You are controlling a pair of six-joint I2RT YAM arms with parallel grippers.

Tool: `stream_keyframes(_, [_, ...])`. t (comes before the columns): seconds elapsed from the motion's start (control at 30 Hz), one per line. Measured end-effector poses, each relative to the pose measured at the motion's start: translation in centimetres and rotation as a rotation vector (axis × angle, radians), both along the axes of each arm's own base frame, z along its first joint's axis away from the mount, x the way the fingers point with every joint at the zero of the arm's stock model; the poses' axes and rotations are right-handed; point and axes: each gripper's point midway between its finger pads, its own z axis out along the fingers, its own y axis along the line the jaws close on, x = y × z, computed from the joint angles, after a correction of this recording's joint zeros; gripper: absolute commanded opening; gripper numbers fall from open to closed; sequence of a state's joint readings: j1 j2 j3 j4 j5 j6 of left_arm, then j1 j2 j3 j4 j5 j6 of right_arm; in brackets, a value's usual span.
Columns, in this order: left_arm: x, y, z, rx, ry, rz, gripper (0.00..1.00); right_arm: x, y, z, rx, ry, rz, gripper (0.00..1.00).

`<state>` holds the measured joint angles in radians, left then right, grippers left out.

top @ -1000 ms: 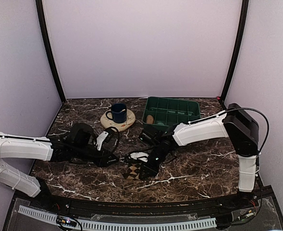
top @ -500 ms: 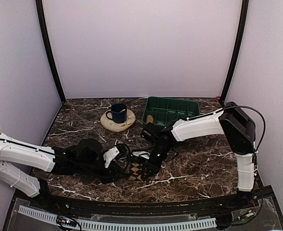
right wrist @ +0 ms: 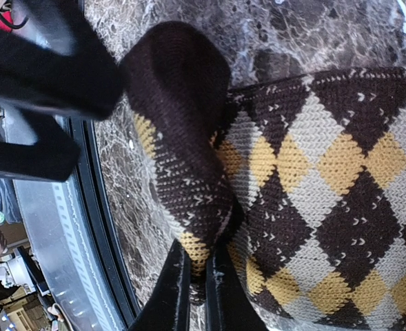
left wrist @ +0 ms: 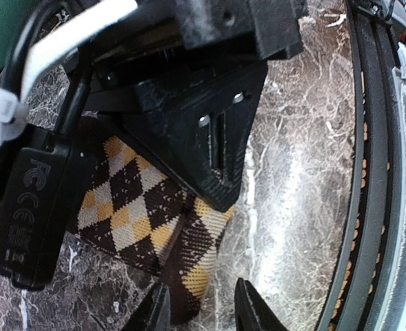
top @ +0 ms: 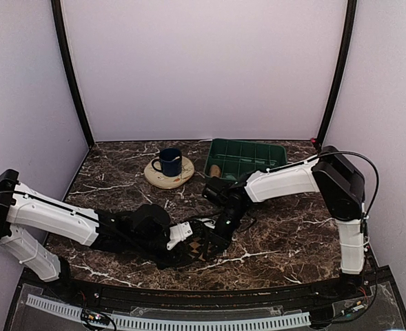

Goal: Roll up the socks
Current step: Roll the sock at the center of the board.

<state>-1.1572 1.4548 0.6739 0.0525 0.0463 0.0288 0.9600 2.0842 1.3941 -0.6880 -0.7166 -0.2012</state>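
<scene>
Dark marble desk [top: 292,234], both arms meeting at low centre of the overhead view. Green tray [top: 258,153] sits right of centre at the back, with one small tan bundle [top: 215,170] in its near-left cell, probably the plain sock already rolled. Blue mug [top: 169,161] stands on a round tan plate [top: 163,178] left of the tray; can't see inside it.

Argyle sock [top: 197,243] lies on the desk at low centre, one end folded over itself. Right fingers [right wrist: 178,289] are pinched narrow on that folded edge. Left fingers [left wrist: 252,312] are half open, straddling the dark end, not gripping as far as I can tell.

Looks like the start of the roll. Use the right pinch as anchor, close left low on both layers, and turn tight and square. The wrists are very close, so watch for a clash.
</scene>
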Motion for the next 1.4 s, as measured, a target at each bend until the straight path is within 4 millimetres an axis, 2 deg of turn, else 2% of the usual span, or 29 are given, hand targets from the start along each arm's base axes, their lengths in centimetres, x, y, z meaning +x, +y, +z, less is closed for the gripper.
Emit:
stream_keyframes(0.27, [0.4,-0.1,-1.3,0.088,-0.042,-0.041,0.36,-0.6,-0.3,-0.4,0.004,0.031,0.003,0.04])
stream_keyframes(0.5, [0.7,-0.5,-1.3,0.114,-0.069,-0.075,0.36,-0.7,-0.4,-0.5,0.017,0.044,0.000,0.04])
stream_keyframes(1.13, [-0.5,-0.7,-3.0,0.196,-0.027,-0.181,0.37,-0.6,-0.5,-0.5,0.023,0.055,-0.004,0.03])
stream_keyframes(1.3, [-0.5,-0.8,-3.1,0.202,-0.032,-0.193,0.34,-0.7,-0.5,-0.4,0.026,0.060,-0.003,0.03])
stream_keyframes(1.4, [-0.5,-0.8,-3.3,0.206,-0.036,-0.200,0.29,-0.8,-0.5,-0.3,0.029,0.064,-0.002,0.03])
